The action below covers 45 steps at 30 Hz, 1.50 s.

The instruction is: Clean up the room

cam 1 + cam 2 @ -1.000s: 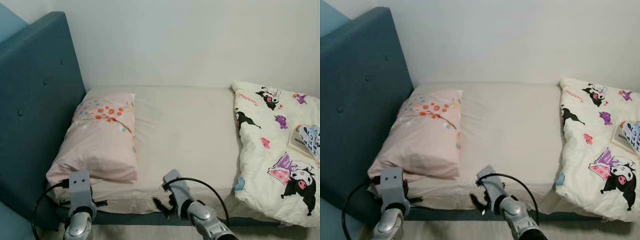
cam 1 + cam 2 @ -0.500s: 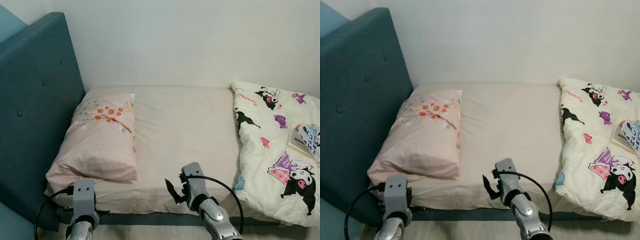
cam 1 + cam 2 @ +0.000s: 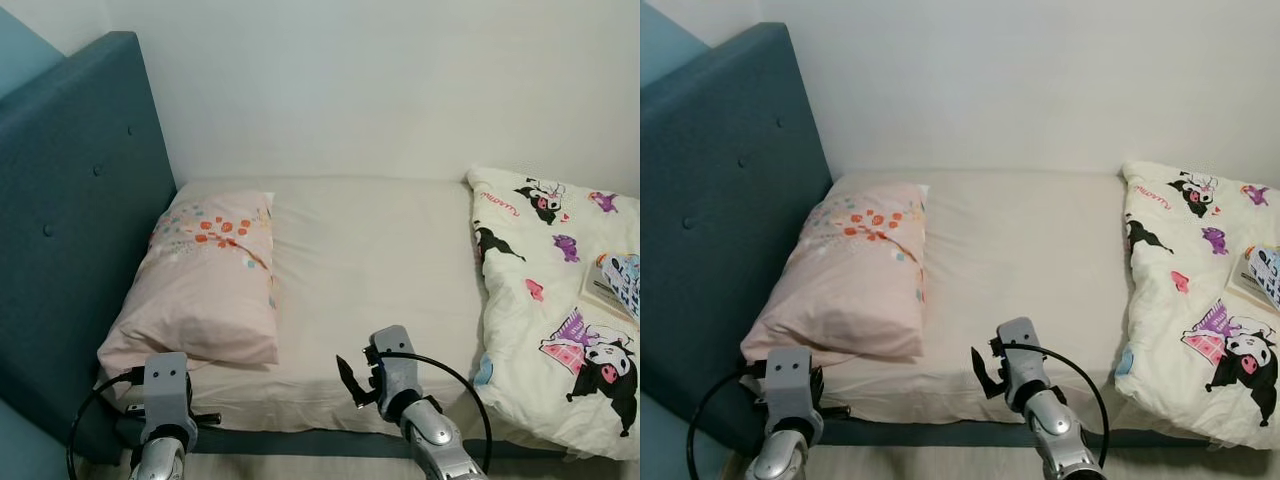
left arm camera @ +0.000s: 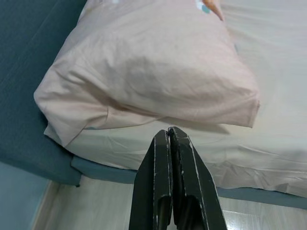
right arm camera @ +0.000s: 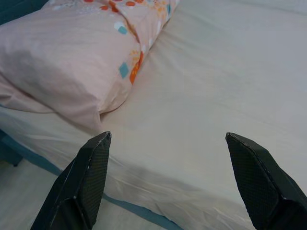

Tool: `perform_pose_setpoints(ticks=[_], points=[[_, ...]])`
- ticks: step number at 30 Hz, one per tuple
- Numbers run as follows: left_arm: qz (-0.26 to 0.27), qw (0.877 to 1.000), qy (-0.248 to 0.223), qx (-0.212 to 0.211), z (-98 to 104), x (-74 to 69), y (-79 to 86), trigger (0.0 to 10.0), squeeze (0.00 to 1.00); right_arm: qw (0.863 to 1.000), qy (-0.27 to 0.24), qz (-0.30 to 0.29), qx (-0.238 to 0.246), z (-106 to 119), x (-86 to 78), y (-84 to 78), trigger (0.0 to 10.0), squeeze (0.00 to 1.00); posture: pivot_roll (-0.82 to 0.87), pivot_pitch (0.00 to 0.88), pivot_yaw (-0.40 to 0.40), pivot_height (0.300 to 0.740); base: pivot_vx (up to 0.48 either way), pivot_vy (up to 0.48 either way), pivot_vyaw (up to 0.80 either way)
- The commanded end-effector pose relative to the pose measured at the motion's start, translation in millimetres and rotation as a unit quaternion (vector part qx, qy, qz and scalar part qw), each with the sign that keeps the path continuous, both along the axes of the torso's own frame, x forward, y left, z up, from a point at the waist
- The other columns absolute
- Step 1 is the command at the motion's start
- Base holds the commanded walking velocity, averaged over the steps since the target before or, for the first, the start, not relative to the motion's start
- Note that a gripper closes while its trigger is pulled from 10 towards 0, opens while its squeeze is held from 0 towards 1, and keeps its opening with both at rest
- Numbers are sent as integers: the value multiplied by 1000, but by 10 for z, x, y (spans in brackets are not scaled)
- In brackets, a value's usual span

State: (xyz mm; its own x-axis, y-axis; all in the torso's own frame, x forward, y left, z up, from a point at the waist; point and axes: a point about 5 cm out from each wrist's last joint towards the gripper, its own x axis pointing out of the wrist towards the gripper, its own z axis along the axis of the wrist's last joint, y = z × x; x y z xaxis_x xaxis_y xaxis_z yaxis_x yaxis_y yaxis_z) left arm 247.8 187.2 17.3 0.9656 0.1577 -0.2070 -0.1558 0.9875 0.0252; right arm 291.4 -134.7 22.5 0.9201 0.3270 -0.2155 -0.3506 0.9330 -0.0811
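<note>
Right gripper (image 5: 165, 179) has swung toward the duvet, fingers wide open; left gripper (image 4: 171, 139) stays closed, empty, below the pillow (image 3: 205, 280).

cartoon-print duvet (image 3: 545, 290), small red lettering near its top, too small to read

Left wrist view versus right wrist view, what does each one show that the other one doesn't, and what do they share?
The left wrist view alone shows the left gripper with its fingers pressed shut. The right wrist view alone shows the right gripper spread wide open, over a broad stretch of the bare cream sheet. Both share the blue headboard, a strip of floor, the pink pillow, the cream sheet and the bed's blue base edge.
</note>
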Motion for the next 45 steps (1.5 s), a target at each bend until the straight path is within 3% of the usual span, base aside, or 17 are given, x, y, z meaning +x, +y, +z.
perform_pose_setpoints(ticks=[1, 11, 25, 28, 32, 34, 37, 39, 40, 45], points=[[-9, 1000, 4, 3, -13, -16, -26, 10000, 0, 1000, -1, -1, 2, -21, -33, -10, 10000, 0, -1, 75, -14, 740, 0, 0, 0], [-9, 1000, 4, 0, -13, -10, -36, 10000, 0, 1000, -8, 24, -5, -16, -51, 50, 10000, 0, 0, 78, -18, 740, 0, 0, 0], [-10, 1000, 6, -2, -17, -13, -54, 10000, 0, 1000, -10, 7, -21, 11, -16, -46, 10000, 0, -4, 85, -19, 740, 0, 0, 0], [-8, 1000, 6, -3, -14, -7, -47, 10000, 0, 997, -14, -1, -75, 72, 52, -225, 10000, 0, -11, 87, -22, 740, 0, 0, 0], [-9, 1000, 6, -3, -10, 12, -53, 10000, 0, 994, -10, 22, -105, 125, 93, -366, 10000, 0, -19, 87, -25, 740, 0, 0, 0], [-8, 1000, 4, -5, 0, 30, -62, 10000, 0, 989, -16, 3, -149, 183, 132, -568, 10000, 0, -29, 101, -27, 740, 0, 0, 0], [-13, 1000, 6, -7, -6, 19, -83, 10000, 0, 969, -11, -65, -238, 202, 128, -945, 10000, 0, -31, 111, -12, 740, 0, 0, 0], [-15, 1000, 8, -6, -12, 11, -89, 10000, 0, 966, -8, -75, -246, 198, 116, -1001, 10000, 0, -31, 111, -12, 740, 0, 0, 0], [-20, 1000, 10, -5, -18, 3, -96, 10000, 0, 963, 10, -100, -251, 174, 64, -1168, 10000, 0, -30, 111, -8, 740, 0, 0, 0], [-21, 1000, 10, -5, -10, 18, -84, 10000, 0, 957, 38, -121, -260, 108, -26, -1317, 10000, 0, -27, 114, -7, 740, 0, 0, 0]])
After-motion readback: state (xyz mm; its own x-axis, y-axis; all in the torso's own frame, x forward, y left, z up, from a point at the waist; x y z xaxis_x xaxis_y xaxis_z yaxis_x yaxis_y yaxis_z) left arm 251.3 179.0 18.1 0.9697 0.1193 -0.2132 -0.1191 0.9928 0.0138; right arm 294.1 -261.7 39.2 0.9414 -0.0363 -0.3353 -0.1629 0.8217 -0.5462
